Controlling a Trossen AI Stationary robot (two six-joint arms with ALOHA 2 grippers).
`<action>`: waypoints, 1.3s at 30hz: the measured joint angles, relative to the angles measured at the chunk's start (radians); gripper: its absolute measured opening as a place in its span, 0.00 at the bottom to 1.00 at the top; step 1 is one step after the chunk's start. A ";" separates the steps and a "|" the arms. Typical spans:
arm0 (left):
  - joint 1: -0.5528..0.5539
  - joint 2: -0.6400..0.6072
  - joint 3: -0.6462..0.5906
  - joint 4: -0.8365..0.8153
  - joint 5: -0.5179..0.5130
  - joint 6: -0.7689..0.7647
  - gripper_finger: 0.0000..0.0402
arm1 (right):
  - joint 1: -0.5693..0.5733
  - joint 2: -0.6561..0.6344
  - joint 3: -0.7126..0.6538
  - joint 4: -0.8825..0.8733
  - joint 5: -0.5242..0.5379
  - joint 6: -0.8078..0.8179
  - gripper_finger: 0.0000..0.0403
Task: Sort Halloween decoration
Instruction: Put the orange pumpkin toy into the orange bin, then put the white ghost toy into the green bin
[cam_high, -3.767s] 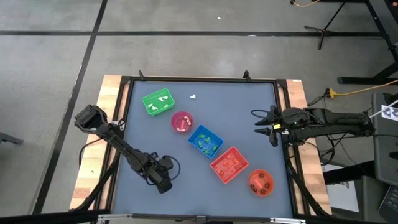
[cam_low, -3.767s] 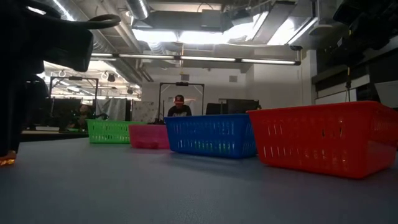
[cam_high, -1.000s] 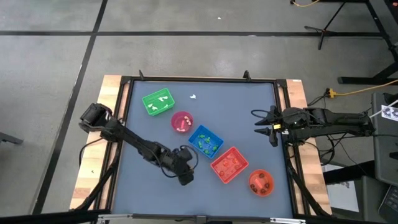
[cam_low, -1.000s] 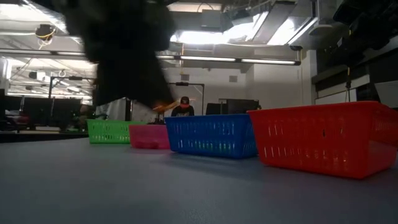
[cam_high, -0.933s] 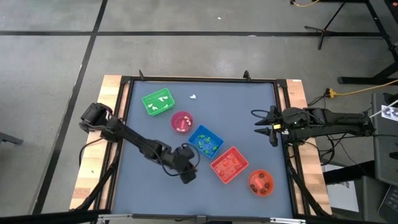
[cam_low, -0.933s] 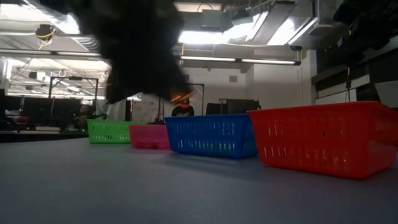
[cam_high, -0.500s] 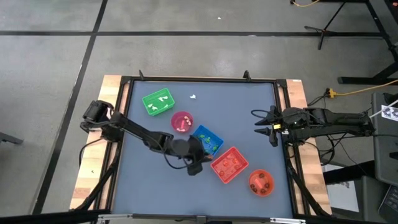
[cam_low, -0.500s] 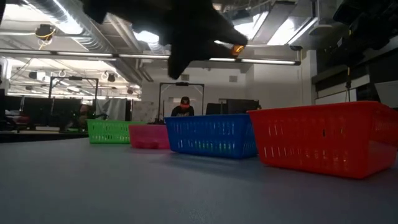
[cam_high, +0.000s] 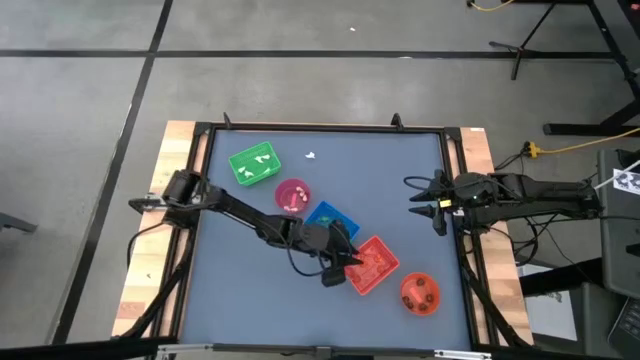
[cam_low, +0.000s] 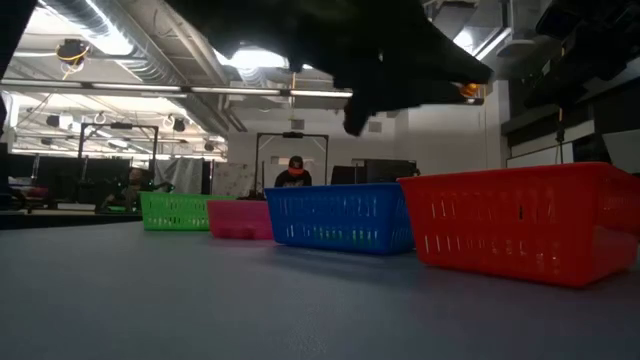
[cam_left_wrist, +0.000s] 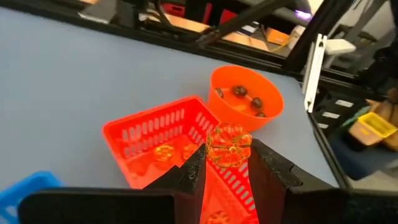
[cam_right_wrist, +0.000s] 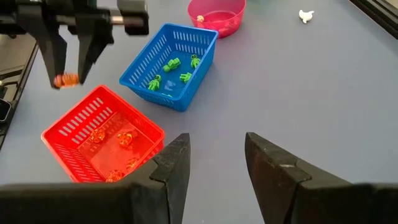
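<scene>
Since a few seconds ago my left hand (cam_high: 352, 262) has swung across the desk (cam_high: 400, 180) from its near-left part to the red tray (cam_high: 372, 267). It hangs over the tray's edge, fingers clamped on an orange pumpkin trinket (cam_left_wrist: 229, 145). More orange trinkets (cam_right_wrist: 122, 138) lie inside. Beyond sits the orange bowl (cam_left_wrist: 246, 97). My right hand (cam_high: 428, 201) waits, fingers apart, at the desk's right edge.

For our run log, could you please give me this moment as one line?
left hand: holding orange pumpkin above red basket | right hand: open, waiting at table's right edge | white trinket: loose on table
</scene>
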 joint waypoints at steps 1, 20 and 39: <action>0.001 0.012 0.007 0.004 0.013 -0.012 0.20 | 0.000 0.000 0.000 0.000 0.000 0.000 0.38; 0.001 0.039 0.025 0.004 0.065 -0.081 0.36 | 0.000 0.000 0.000 0.000 0.000 0.000 0.38; 0.014 0.039 0.025 0.005 0.064 -0.073 0.36 | 0.000 -0.093 0.000 0.000 -0.003 -0.003 0.21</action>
